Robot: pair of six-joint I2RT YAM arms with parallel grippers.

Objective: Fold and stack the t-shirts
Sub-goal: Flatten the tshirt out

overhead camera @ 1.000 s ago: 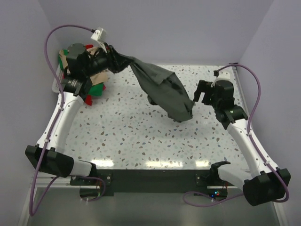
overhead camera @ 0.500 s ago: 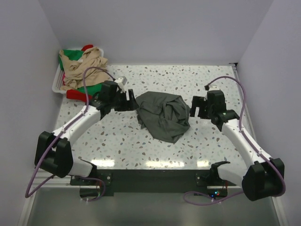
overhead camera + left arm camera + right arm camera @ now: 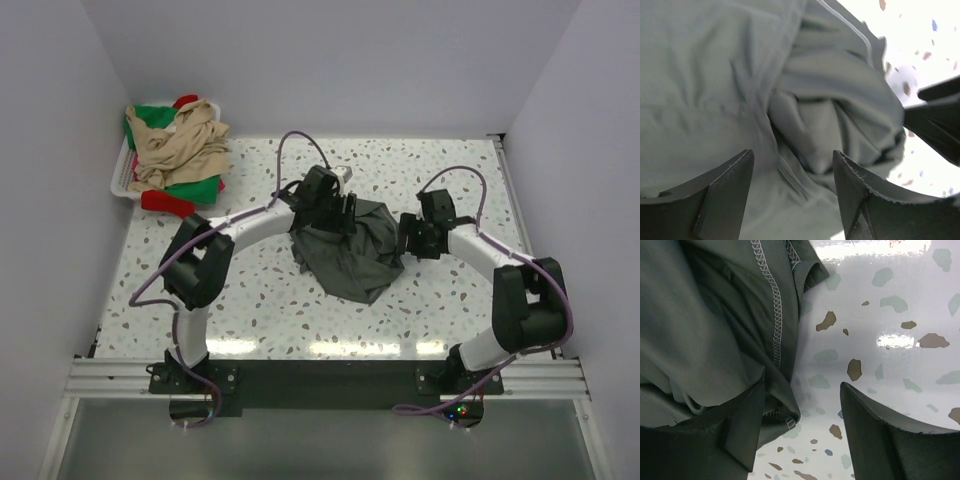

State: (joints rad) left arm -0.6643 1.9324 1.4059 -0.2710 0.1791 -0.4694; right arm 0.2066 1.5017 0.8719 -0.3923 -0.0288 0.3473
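Grey and crumpled, the shirt (image 3: 350, 265) lies in the middle of the table (image 3: 250, 300), the heap running roughly near to far with its narrow end toward the arm bases. At its right edge the right gripper (image 3: 410, 236) is spread, one finger at the hem and the other over bare table. Over the heap's far part the left gripper (image 3: 343, 212) hangs unclenched, grasping nothing. Far left, the other shirts (image 3: 180, 150) fill the basket (image 3: 118, 178).

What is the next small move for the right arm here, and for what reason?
Probably lower the right gripper a little and shut its fingers on the stitched hem of the dark grey t-shirt. The shirt lies crumpled, and the open fingers straddle that edge, so a grip there should let it be spread flat.
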